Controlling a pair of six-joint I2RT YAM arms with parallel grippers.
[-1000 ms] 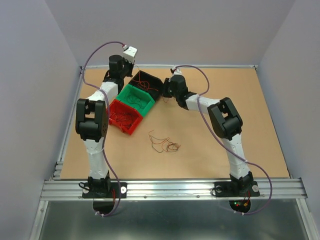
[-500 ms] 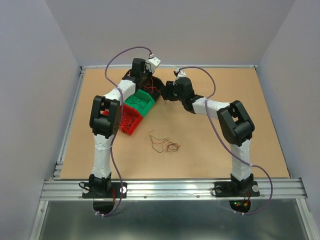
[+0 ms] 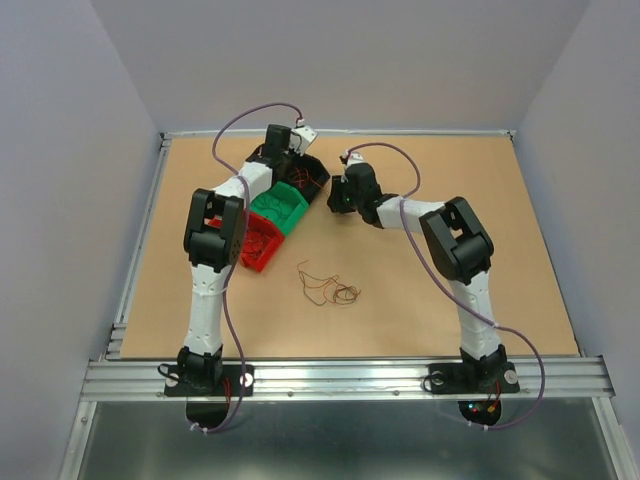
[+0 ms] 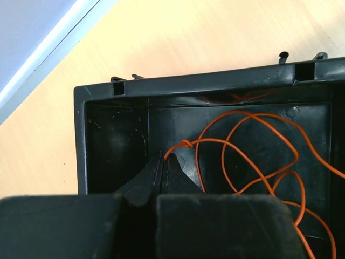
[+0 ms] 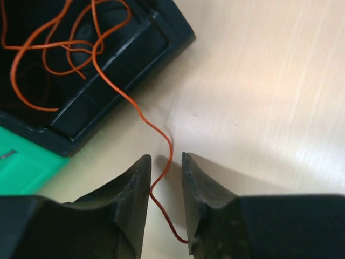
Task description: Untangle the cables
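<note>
Hair-thin orange-brown wire (image 5: 141, 115) spilled from the black plastic bin (image 5: 135, 48) onto the tan tabletop (image 5: 259, 108), running lengthwise between the parted jaws of your right gripper (image 5: 166, 156), which held nothing; your left gripper (image 4: 164, 160), closed, pinched what looked like the same wire inside the bin.

The orange wire (image 4: 186, 143) is disappearing between the closed tips of the left claw (image 4: 163, 161) and running off the right edge. The claw's body is covering the near side of the black bin (image 4: 188, 81). From above, the tangle (image 3: 325, 285) on the table (image 3: 500, 250) is showing too small to sort.
</note>
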